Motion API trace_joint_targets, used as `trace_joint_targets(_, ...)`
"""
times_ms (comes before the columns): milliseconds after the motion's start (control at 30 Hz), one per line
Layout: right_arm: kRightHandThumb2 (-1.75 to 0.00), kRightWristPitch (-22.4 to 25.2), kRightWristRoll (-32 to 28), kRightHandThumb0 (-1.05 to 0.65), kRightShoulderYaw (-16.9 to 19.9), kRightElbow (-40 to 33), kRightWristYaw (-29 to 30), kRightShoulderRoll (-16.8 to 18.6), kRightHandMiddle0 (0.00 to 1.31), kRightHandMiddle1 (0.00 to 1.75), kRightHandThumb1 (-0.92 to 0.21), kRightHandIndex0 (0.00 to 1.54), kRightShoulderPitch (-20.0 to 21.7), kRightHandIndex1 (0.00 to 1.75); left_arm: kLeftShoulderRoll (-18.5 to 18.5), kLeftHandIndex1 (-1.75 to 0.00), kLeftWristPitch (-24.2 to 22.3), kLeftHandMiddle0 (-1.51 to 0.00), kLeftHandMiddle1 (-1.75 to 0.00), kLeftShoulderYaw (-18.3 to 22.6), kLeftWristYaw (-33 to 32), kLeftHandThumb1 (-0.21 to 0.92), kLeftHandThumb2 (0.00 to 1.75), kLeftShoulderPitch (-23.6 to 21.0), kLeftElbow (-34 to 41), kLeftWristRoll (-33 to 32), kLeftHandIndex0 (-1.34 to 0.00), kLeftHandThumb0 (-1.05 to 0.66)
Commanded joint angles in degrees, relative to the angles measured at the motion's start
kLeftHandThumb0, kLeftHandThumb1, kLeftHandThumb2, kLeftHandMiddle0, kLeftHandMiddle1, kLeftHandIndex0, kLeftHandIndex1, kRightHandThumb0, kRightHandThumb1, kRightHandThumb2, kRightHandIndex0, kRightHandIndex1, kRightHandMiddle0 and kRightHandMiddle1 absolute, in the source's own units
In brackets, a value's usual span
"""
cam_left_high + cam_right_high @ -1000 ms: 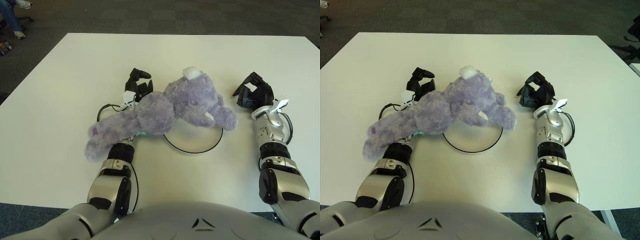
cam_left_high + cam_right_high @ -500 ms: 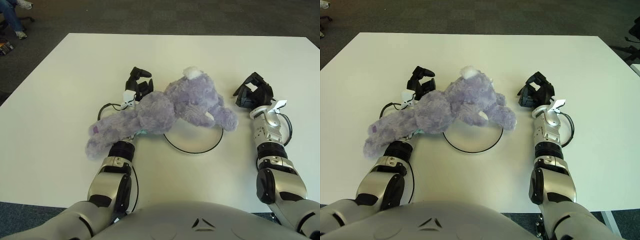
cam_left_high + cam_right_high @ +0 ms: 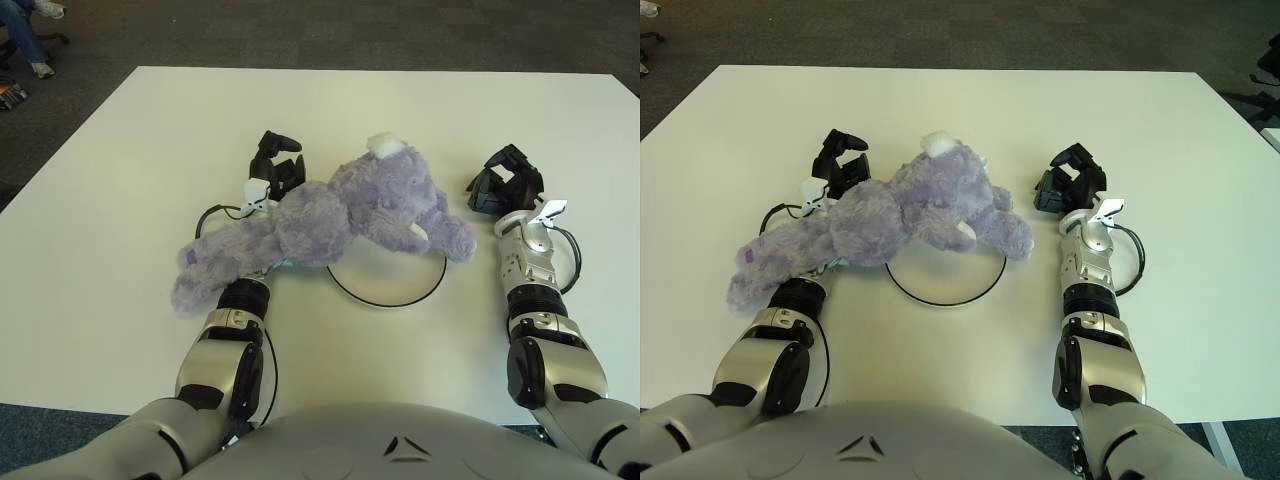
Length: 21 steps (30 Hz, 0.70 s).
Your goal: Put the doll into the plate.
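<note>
White table (image 3: 120, 180). Purple doll (image 3: 330, 215) draped over left hand (image 3: 272, 172), head above plate (image 3: 400, 290); grip unclear. Right hand (image 3: 508, 180) curled, empty.

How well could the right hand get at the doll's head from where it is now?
Probably yes. The right hand shows just right of the doll, fingers curled and holding nothing, with only bare table between it and the head. The left hand is behind the doll's body, which lies over that forearm.

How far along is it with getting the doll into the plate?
Partway. The doll lies draped over the left forearm, with only its head end above the plate. The left hand shows behind it; the right hand shows beside the plate. Left: setting it fully inside.
</note>
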<state>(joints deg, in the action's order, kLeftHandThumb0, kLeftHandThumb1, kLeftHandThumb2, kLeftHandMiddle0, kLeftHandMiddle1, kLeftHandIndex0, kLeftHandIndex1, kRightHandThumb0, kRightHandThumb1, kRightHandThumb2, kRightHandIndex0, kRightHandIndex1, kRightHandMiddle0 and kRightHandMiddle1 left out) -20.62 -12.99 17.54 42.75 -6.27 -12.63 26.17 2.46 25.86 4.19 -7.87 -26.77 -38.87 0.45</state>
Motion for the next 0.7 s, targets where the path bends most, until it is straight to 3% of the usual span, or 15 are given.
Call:
trace_joint_targets(0,-1.69,0.21,0.64,-0.01,-0.34,-0.21,0.90,0.98,0.67,1.75,0.04,0.89,-1.61,1.66,-0.60,-1.75,0.94,-1.10,-1.75,0.11,0.57,0.51,1.07,1.79,-2.33,0.23,-0.46,-0.42)
trace_joint_targets(667,-1.72,1.03,4.26,-0.01,-2.60,-3.11,2.67,0.95,0.67,1.75,0.05,0.89,-4.31,1.70,-0.65,-1.75,2.43,-1.07,-1.75,-0.22,-0.23,0.51,1.08,1.30,-3.69,0.98,-0.46,-0.42)
